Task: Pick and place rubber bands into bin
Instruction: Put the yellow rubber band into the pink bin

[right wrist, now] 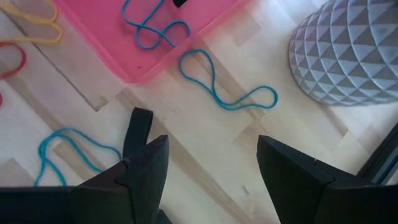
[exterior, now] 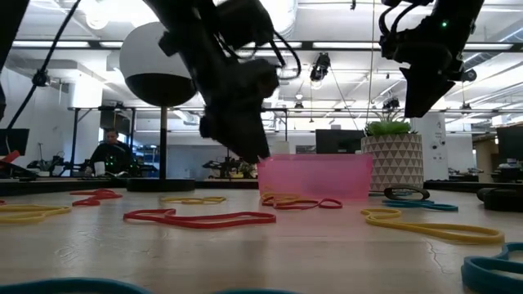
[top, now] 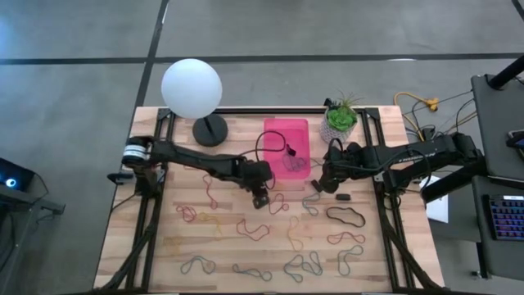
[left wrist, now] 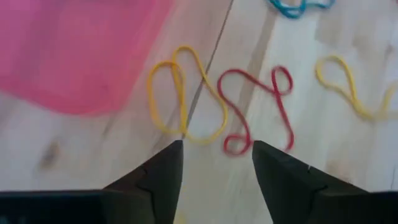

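Your left hand (top: 260, 197) hangs low over the bench (top: 164, 213) just off the bin's (top: 286, 129) near left corner, fingers apart and empty, with a yellow band (left wrist: 183, 93) and a red band (left wrist: 255, 106) lying loose right ahead of it; take one only, dropping squarely over a single strand so the fingers straddle it before you close. The bin sits mid-bench toward the far edge with one band already inside, and many bands are scattered across the near half. Your right hand (top: 326, 182) hovers off the bin's near right corner beside the pot (top: 340, 123), fingers apart and empty, a blue band (right wrist: 227, 84) ahead of it.
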Robot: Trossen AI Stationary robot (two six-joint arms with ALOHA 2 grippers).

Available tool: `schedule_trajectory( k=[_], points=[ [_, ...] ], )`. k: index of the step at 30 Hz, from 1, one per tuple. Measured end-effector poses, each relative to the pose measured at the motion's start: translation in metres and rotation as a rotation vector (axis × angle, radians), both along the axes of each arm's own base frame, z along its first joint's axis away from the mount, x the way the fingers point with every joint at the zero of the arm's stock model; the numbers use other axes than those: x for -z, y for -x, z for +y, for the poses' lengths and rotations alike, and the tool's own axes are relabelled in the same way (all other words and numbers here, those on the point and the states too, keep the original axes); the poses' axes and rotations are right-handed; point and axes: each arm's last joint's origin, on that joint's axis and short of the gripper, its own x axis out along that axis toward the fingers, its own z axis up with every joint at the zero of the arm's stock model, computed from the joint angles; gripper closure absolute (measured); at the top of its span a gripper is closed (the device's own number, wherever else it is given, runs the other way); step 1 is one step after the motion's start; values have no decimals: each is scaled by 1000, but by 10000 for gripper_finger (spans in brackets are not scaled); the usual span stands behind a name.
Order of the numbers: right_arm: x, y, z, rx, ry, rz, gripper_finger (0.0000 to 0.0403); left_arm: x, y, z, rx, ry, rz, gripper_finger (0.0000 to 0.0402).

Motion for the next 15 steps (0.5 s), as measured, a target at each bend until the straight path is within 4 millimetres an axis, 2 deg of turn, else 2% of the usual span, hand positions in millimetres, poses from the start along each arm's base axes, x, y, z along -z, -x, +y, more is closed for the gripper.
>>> schedule_trajectory(
  k=[3, 9, 15],
  points=[
    [0, 0, 0, -41, 11, 19, 172, 14, -6, 1, -124, 78, 17, 221],
    [0, 0, -1, -64, 63, 30, 172, 15, -6, 5, -310, 77, -1, 221],
    [-1, 0, -3, -51, 123, 27, 172, 20, -8, 8, -374, 118, -15, 221]
  ],
)
